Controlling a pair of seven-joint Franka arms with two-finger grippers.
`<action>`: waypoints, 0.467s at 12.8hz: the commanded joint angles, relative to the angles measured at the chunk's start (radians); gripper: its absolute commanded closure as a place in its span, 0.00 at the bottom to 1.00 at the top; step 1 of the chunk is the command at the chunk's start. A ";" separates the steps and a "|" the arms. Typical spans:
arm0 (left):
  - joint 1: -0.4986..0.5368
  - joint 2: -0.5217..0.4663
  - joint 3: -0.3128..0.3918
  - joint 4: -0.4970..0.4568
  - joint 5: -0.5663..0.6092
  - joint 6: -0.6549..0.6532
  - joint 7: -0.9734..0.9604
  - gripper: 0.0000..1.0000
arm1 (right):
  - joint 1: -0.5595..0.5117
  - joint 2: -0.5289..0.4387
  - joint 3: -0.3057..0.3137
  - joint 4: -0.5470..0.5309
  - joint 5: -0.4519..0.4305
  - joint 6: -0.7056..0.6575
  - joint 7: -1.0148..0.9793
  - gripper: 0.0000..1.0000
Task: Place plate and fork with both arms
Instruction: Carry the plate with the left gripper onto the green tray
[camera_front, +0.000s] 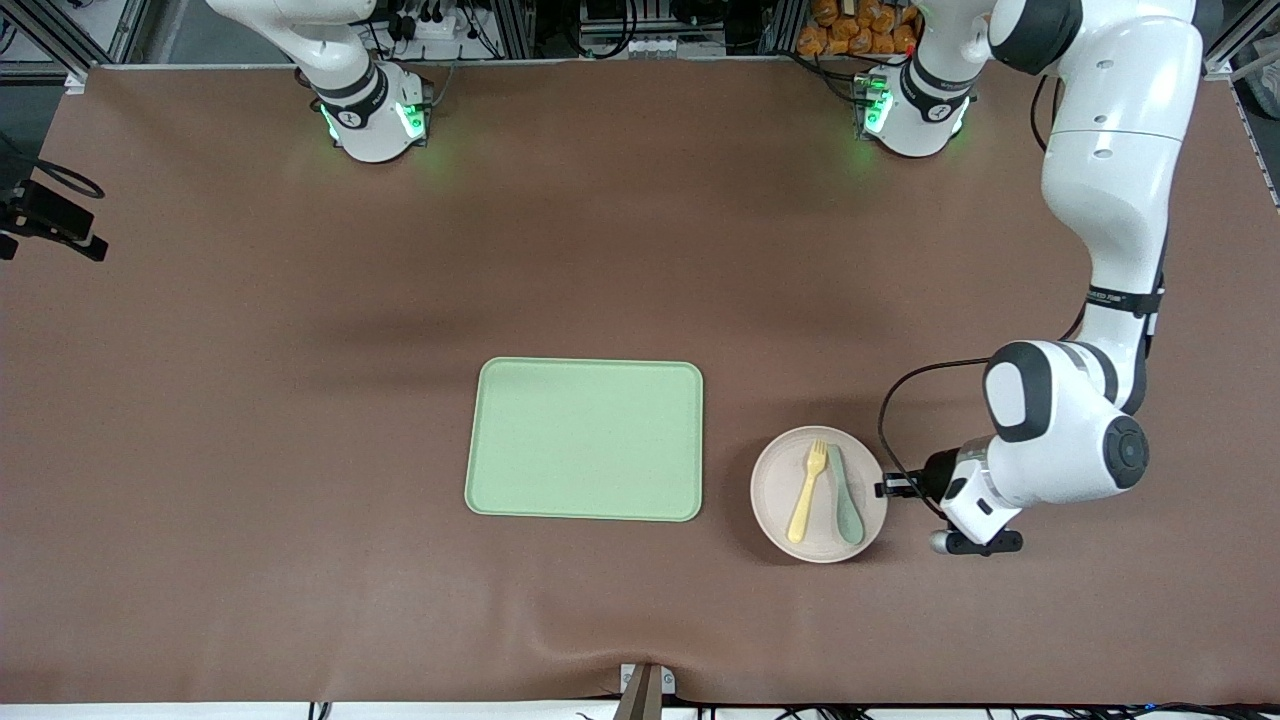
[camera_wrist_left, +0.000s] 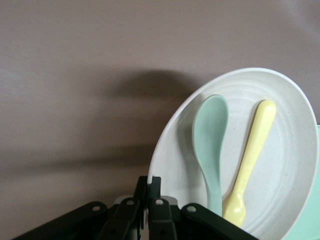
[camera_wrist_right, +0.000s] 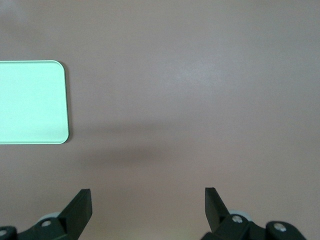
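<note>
The pale round plate (camera_front: 775, 500) is held up off the table beside the tray, toward the left arm's end of the table. On it, side by side, are the yellow fork (camera_front: 806, 490) and a grey-green spoon (camera_front: 846, 500). My left gripper (camera_front: 885, 489) is shut on the plate's rim at the edge away from the tray. In the left wrist view the left gripper (camera_wrist_left: 150, 181) pinches the rim of the plate (camera_wrist_left: 285, 170), with the fork (camera_wrist_left: 252, 155) and the spoon (camera_wrist_left: 210, 135) lying in it. My right gripper (camera_wrist_right: 148, 192) is open over bare table, holding nothing; it shows at the left edge of the front view.
The rectangular light-green tray (camera_front: 585, 438) lies flat mid-table with nothing on it; one end of the tray (camera_wrist_right: 30, 102) shows in the right wrist view. A brown mat (camera_front: 300, 450) covers the table. My black right gripper is at the right arm's end.
</note>
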 joint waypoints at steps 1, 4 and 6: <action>-0.066 -0.012 0.014 0.025 -0.007 -0.017 -0.115 1.00 | -0.006 -0.011 0.003 -0.003 0.013 -0.006 0.006 0.00; -0.160 -0.011 0.017 0.043 -0.005 -0.001 -0.270 1.00 | -0.009 -0.011 0.003 -0.003 0.013 -0.007 0.006 0.00; -0.209 -0.003 0.017 0.057 -0.005 0.025 -0.335 1.00 | -0.011 -0.010 0.003 -0.004 0.013 -0.006 0.006 0.00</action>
